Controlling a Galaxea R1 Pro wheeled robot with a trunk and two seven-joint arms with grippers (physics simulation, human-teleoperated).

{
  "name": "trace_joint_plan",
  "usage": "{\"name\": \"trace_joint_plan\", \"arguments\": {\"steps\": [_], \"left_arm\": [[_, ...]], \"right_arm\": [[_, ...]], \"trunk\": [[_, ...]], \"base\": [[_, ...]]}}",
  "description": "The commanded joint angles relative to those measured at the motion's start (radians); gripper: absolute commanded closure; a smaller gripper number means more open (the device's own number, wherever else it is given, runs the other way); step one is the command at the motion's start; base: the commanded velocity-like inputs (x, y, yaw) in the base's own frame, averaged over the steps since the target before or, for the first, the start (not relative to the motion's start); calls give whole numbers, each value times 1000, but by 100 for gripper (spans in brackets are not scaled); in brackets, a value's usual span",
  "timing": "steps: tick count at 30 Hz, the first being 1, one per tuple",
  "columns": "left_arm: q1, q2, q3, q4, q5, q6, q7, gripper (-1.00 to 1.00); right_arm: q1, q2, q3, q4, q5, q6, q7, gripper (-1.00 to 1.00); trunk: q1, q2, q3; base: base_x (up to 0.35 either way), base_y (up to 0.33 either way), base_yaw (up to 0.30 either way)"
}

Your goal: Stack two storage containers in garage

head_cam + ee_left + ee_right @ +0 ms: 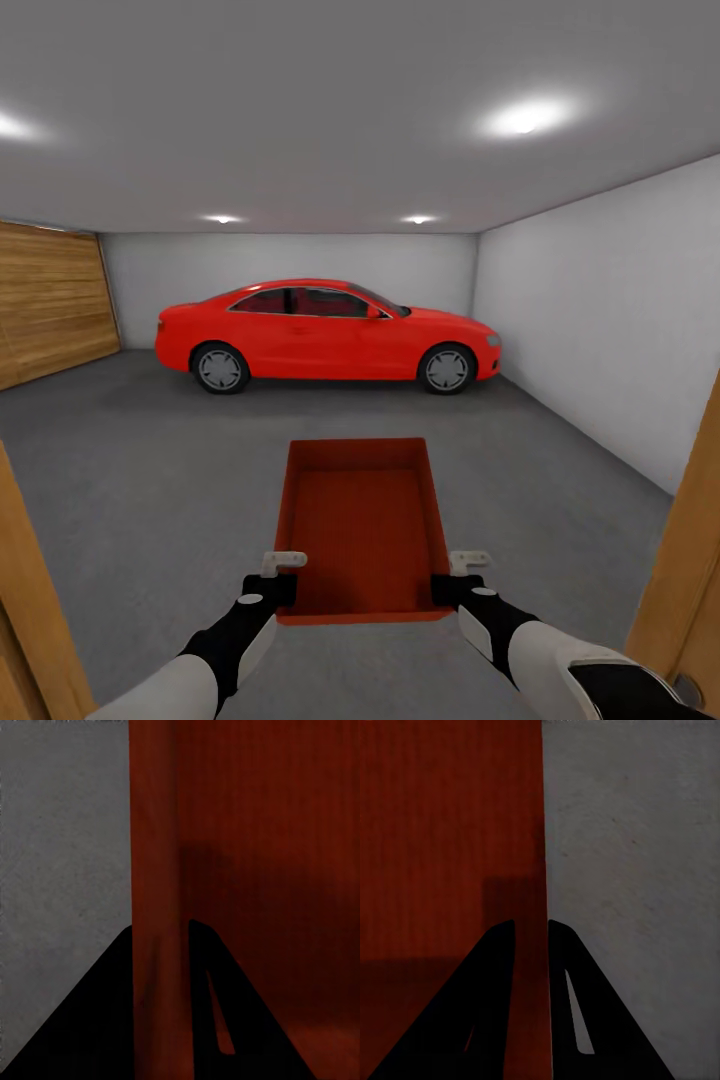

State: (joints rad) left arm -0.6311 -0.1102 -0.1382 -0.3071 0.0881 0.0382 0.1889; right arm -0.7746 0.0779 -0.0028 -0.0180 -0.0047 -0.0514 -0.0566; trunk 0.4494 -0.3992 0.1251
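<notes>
One orange-red storage container (362, 525) hangs in front of me over the garage's dark-grey concrete floor (140, 470), carried between both arms. My left gripper (283, 578) is shut on the container's left wall near its near corner. My right gripper (450, 578) is shut on its right wall. In the left wrist view the two black fingers (112, 1020) straddle the red wall (157, 870). The right wrist view shows the same clamp, with a finger (585, 1020) on either side of the wall (534, 832). The second container is out of view.
A red car (325, 335) is parked across the far end of the garage. A wide wooden panelled door (50, 310) covers the left wall, a white wall (610, 320) runs along the right. Orange-wood door frame posts (30, 600) (685, 570) flank me at both sides.
</notes>
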Motion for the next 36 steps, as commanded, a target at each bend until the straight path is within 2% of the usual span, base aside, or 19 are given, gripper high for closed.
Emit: {"name": "trace_joint_plan", "arguments": {"steps": [1, 18, 36], "left_arm": [[-1, 1, 19, -6, -15, 3, 14, 100], [-1, 1, 19, -6, -16, 3, 14, 100], [-1, 1, 19, -4, -16, 3, 14, 100]], "right_arm": [[0, 0, -20, 4, -9, -4, -17, 100], [0, 0, -20, 4, -9, -4, -17, 100], [0, 0, -20, 4, -9, -4, -17, 100]], "trunk": [[1, -1, 0], [1, -1, 0], [1, -1, 0]], "base": [[129, 87, 0], [27, 6, 0], [299, 0, 0]]}}
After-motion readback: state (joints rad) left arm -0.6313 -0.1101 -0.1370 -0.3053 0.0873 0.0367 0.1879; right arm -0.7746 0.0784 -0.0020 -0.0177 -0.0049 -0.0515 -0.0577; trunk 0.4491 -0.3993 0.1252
